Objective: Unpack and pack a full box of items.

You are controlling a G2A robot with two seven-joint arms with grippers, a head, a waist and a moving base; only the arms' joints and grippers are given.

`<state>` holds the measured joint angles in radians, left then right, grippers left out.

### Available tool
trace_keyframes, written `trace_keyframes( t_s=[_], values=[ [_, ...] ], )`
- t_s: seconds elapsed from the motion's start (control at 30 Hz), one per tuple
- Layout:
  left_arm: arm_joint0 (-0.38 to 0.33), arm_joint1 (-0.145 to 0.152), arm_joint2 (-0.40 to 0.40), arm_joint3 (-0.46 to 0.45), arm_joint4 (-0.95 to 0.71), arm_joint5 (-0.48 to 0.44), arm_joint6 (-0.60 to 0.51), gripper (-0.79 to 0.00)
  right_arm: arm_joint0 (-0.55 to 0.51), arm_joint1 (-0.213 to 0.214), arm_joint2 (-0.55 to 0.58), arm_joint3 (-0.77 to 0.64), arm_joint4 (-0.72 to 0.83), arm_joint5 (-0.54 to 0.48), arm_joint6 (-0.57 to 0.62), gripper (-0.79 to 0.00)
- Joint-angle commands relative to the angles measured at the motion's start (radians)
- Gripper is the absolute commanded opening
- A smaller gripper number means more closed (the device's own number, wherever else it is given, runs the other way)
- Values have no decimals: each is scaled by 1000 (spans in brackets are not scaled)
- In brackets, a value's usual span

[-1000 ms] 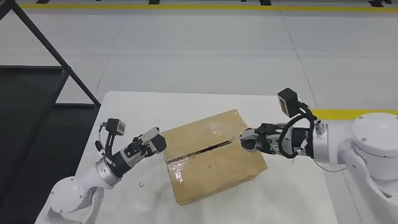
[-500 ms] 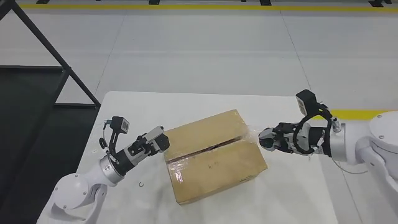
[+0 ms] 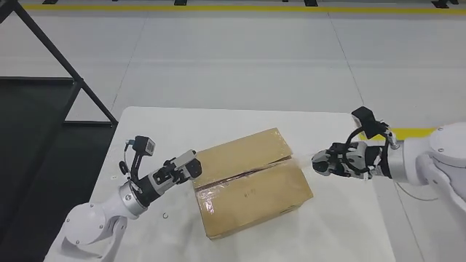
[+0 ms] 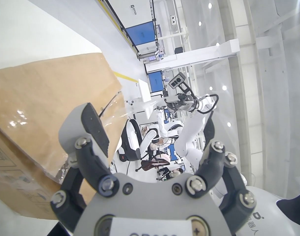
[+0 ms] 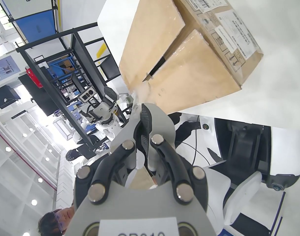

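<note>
My right pincer [image 3: 319, 165] is pulling back from the box [image 3: 247, 182]. A second ago it was sitting right at the box's near end, and now it is hanging off to the side over the bare table [image 3: 218, 120], apart from the cardboard. The left pincer [image 3: 191, 167] is creeping a little closer to the opposite end, while the box itself is staying where it was.

In the right wrist view I am seeing the right pincer [image 5: 142, 108] clamped tight on a strip of clear tape [image 5: 139, 94], its fingers pressed together. The tape is stretching from the fingertips to the end of the box [image 5: 189, 57], where the seam [image 5: 164, 58] between the two top flaps is gaping slightly. Printed labels [image 5: 226, 33] are showing on the side of the box facing that camera.

In the left wrist view the left pincer [image 4: 152, 126] is holding its fingers [image 4: 93, 124] wide apart with nothing between them. One finger is sitting just beside the top edge of the box [image 4: 42, 94]; I cannot tell whether it is touching the cardboard.

The box is lying in the middle of the table, turned at an angle, with both flaps down and glossy tape along its top.
</note>
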<state>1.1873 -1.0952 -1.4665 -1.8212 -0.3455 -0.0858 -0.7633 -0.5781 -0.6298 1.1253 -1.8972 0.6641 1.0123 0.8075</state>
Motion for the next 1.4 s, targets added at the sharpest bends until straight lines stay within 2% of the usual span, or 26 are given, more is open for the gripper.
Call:
trace_keyframes(
  t_s=[0.0, 0.37, 0.77, 0.97, 1.37],
  values=[
    [4, 1, 4, -9, 5, -3, -7, 0, 22, 2, -27, 17, 10, 0, -2, -785],
    [5, 3, 35, -8, 30, 7, -35, 0, 154, -22, -186, 104, 99, 0, -106, -785],
    [-73, -6, 124, 118, 55, 43, -19, 0, 256, -32, -322, 193, 195, 0, -199, -785],
    [-91, -8, 141, 141, 52, 44, -21, 0, 295, -16, -373, 230, 253, 0, -212, -785],
    [-98, -7, 144, 144, 47, 40, -27, 0, 383, 46, -498, 255, 347, 0, -209, -785]
  ],
)
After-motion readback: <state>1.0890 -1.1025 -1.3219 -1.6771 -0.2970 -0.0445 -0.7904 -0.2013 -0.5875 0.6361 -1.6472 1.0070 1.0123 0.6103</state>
